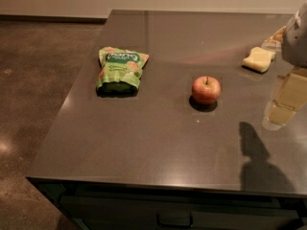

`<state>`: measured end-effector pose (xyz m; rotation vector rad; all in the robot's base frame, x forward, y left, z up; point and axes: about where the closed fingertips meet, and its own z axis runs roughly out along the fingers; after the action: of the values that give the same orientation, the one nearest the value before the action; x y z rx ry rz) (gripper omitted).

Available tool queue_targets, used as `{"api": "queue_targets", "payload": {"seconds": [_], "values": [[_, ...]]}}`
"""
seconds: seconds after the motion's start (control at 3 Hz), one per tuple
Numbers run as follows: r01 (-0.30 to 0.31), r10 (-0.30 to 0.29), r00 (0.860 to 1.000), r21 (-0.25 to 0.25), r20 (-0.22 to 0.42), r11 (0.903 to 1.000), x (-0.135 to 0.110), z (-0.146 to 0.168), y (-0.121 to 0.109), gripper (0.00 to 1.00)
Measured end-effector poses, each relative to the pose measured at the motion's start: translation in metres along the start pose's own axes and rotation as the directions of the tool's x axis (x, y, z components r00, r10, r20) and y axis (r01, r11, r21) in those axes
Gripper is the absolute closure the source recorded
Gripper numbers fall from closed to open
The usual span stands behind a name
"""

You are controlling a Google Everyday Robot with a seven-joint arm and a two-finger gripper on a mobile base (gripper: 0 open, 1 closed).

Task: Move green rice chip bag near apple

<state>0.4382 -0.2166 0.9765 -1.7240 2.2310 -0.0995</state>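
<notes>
Grey table (158,147) with the bag (121,69), a green pouch lying flat at left-centre whose dark green panel bears white lettering that cannot be read, and the apple (206,89), stem up, well apart to its right. A pale yellow sponge (259,59) lies near the far right edge. The gripper (298,35) hangs at the right border of the view just beside the sponge, partly cut off; it is open and holding nothing.

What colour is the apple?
The apple is red with a yellowish blush, clearest in the camera view. The hand sits at the picture's right edge.
</notes>
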Motion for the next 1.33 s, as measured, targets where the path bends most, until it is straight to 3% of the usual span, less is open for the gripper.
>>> {"api": "queue_targets", "payload": {"seconds": [0.33,0.67,1.33], "values": [[0.001,-0.001,1.000,0.003,0.005,1.0000,-0.002,-0.001,-0.001,0.00],[0.006,-0.007,0.997,0.017,0.076,0.9998,-0.025,0.004,-0.013,0.00],[0.040,-0.050,0.987,0.070,0.155,0.9968,-0.107,0.040,-0.042,0.00]]}}
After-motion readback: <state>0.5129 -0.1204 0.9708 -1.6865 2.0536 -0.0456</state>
